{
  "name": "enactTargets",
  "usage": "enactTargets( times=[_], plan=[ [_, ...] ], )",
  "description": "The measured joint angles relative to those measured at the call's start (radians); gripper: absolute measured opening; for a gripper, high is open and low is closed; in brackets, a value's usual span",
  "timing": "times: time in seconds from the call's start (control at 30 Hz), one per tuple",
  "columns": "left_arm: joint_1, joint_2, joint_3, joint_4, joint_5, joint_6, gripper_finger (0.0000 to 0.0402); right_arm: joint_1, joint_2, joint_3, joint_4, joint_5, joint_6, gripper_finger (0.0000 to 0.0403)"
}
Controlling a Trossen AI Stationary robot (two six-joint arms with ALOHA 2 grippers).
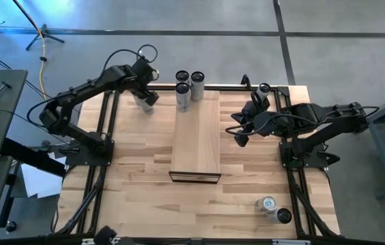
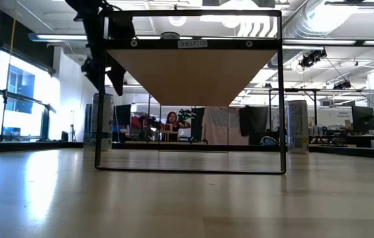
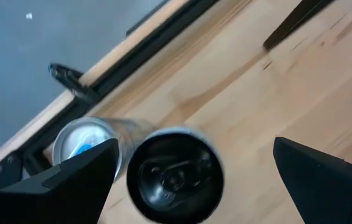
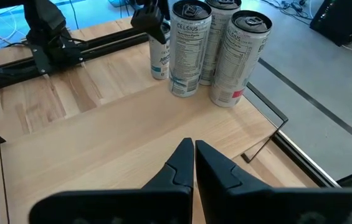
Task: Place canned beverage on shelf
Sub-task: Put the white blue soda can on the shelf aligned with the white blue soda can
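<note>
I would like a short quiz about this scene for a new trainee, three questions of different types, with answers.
1. How many cans stand on the shelf?
2. True or false: the right pincer is open.
3. The left pincer hovers over: A) two cans on the table beside the shelf, B) the shelf's near end.

Key
1. Three cans, at its far end.
2. False; it is shut.
3. A, with its jaws open.

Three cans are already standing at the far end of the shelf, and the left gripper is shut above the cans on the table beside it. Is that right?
Not quite. The left gripper is open, not shut: the left wrist view shows its fingers spread wide, either side of a dark-topped can. The rest holds: the high view shows three cans at the far end of the shelf.
</note>
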Motion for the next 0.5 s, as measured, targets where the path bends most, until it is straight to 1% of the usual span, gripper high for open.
enactTargets(
  times=[0.23, 0.4, 0.5],
  plan=[
    [-0.001, -0.001, 0.000, -0.052, 0.000, 0.010, 0.0397, 0.000, 0.000, 0.000, 0.000, 0.025, -0.002, 0.0000],
    [0.001, 0.008, -0.019, -0.023, 0.001, 0.009, 0.0397, 0.000, 0.000, 0.000, 0.000, 0.024, -0.002, 0.0000],
    [0.002, 0.039, -0.026, -0.031, 0.005, 0.010, 0.0397, 0.000, 0.000, 0.000, 0.000, 0.023, 0.005, 0.0000]
  ],
)
